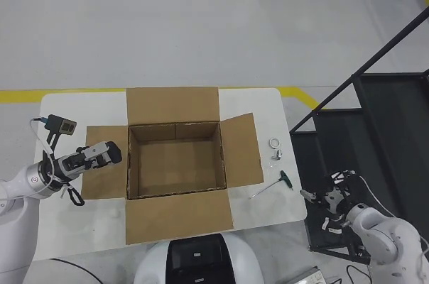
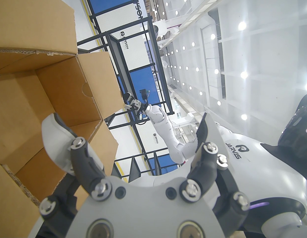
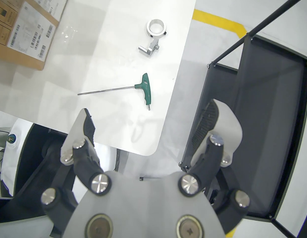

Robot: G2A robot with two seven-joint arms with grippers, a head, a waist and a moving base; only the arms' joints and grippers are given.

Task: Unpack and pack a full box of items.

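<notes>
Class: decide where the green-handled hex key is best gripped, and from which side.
Probably the green handle, from above, jaws across its narrow width. It is thicker than the thin shaft, and the key lies flat on the table.

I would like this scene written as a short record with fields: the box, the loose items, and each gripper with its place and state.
box: cardboard box, middle of the white table, four flaps folded out, nothing visible inside
loose items: green T-handle hex key and metal ring clamp, lying on the table at the robot's right of the box, apart from each other
left gripper: open, over the box's left flap, holding nothing
right gripper: open, past the table's right edge, beside the dark rack, holding nothing
</notes>
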